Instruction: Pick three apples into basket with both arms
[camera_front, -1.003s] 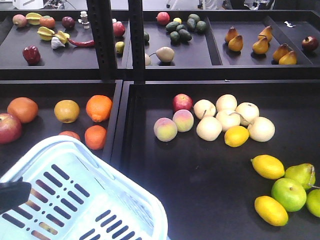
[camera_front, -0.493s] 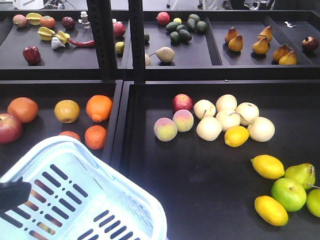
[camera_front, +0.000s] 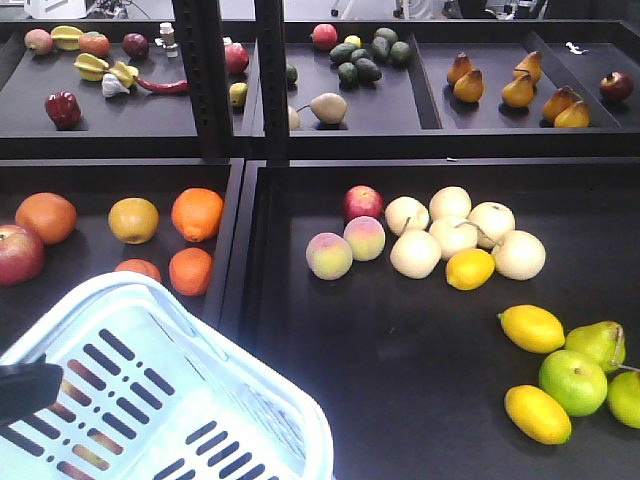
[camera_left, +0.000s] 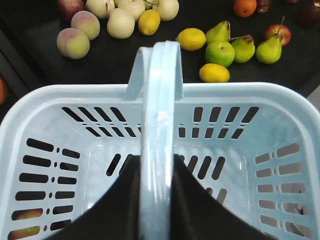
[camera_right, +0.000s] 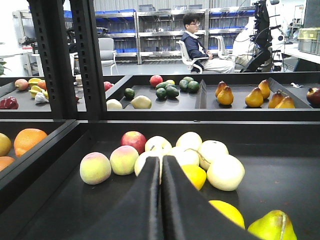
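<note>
Apples are none of them in the basket (camera_left: 260, 90), so we judge all three picks are left; one apple (camera_front: 18, 255) sits near the oranges (camera_front: 198, 215). Our left claw (camera_left: 156, 175) grasps the basket handle; our right claw (camera_right: 161, 167) is clenched empty.
</note>
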